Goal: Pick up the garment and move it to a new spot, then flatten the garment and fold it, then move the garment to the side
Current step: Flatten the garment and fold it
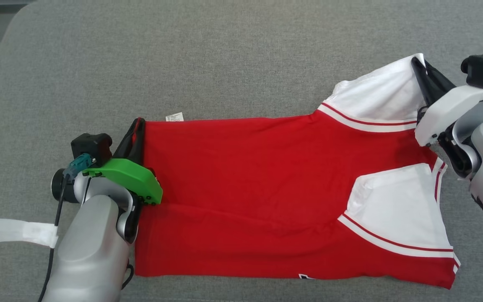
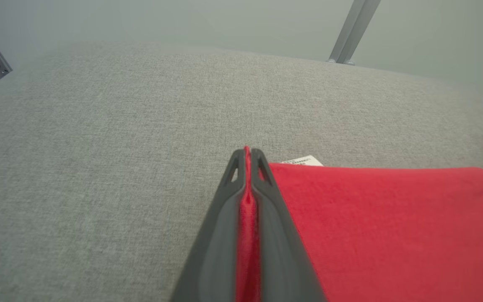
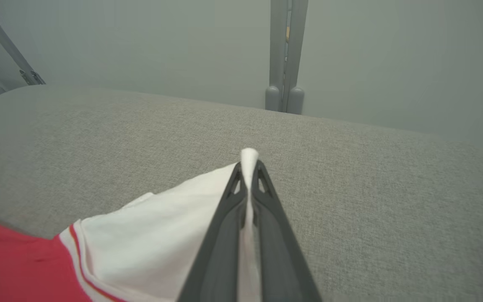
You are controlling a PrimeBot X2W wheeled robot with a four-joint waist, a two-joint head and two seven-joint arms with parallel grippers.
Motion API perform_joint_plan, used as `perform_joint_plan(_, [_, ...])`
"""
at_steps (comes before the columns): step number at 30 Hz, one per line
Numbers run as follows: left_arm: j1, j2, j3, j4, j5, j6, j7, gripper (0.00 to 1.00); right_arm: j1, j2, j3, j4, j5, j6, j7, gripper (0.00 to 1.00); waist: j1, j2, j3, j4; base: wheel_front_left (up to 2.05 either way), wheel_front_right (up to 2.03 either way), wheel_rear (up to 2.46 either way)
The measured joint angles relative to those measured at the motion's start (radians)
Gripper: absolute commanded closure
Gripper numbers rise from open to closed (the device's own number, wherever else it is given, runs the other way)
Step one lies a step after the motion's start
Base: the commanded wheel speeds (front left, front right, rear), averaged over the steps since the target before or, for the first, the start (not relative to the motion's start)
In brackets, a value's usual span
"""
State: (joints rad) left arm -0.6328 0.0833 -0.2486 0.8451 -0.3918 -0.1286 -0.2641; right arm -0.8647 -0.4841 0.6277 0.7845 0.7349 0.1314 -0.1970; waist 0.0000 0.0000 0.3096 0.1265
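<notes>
Red jersey shirt (image 1: 245, 176), white striped sleeves, flat on grey woven surface (image 1: 224, 63). Left gripper (image 1: 139, 123) clamped on hem (image 2: 247, 209), 9 o'clock; right gripper (image 1: 418, 63) clamped on sleeve (image 1: 375, 96), 2 o'clock. Likely folding: raise both corners evenly.

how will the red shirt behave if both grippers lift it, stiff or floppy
Probably floppy: the shirt lies in soft wrinkles, and its white sleeve drapes up to the right gripper. Likely thin and light: the left gripper closes almost fully on its hem. The middle would probably sag.
</notes>
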Motion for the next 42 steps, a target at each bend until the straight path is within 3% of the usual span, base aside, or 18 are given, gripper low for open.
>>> perform_joint_plan(15, [0.112, 0.041, 0.034, -0.061, 0.018, 0.000, 0.000, 1.00, 0.262, -0.037, -0.005, -0.214, 0.064, 0.000, -0.062, 1.00, 0.0000, 0.0000, -0.080, -0.062, 0.00, 0.00, 0.00])
perform_joint_plan(23, [0.223, 0.056, 0.075, -0.090, 0.014, 0.000, 0.000, 1.00, 0.432, -0.004, -0.116, -0.321, 0.029, 0.000, -0.065, 1.00, 0.0000, 0.0000, -0.140, -0.092, 0.00, 0.00, 0.00])
perform_joint_plan(32, [0.318, 0.057, 0.107, -0.130, 0.016, -0.002, 0.000, 0.97, 0.567, 0.036, -0.165, -0.365, -0.010, 0.000, -0.065, 1.00, 0.0000, 0.0000, -0.187, -0.112, 0.00, 0.00, 0.00])
perform_joint_plan(42, [0.363, 0.042, 0.107, -0.137, 0.023, -0.002, 0.000, 1.00, 0.637, 0.072, -0.199, -0.364, -0.028, 0.000, -0.064, 1.00, 0.0000, 0.0000, -0.207, -0.123, 0.00, 0.00, 0.00])
